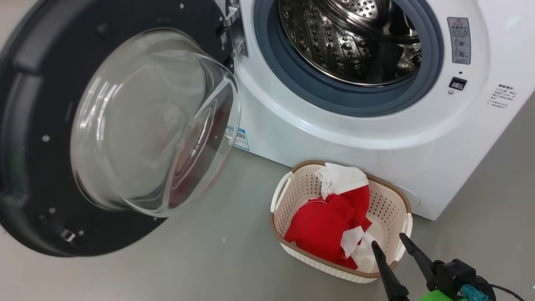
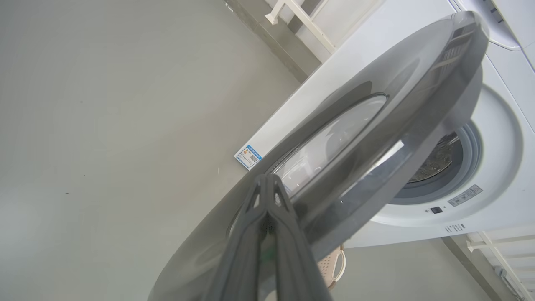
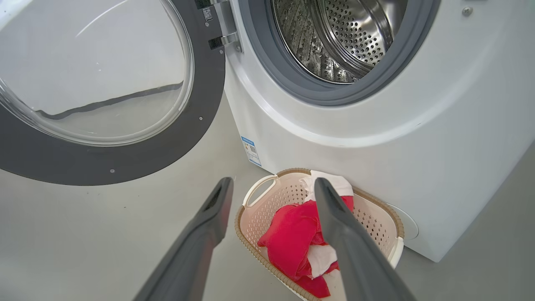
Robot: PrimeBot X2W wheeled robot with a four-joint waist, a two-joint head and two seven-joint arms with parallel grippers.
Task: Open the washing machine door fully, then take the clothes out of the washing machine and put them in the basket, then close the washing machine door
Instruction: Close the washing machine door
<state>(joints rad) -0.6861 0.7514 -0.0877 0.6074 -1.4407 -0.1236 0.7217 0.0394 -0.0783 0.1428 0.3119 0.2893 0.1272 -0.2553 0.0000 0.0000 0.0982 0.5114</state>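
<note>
Door: washing machine door is swung open, left of washing machine.
Clothes: red + white clothes are piled in basket.
Basket: set on floor, just in front of the machine.
L claw: left gripper, 2 fingers pressed together, tips at door's outer face.
R claw: right gripper, 2 fingers spread, empty, held over basket's near-right corner.

The grey floor carries the washing machine and, just before it, the basket.
</note>
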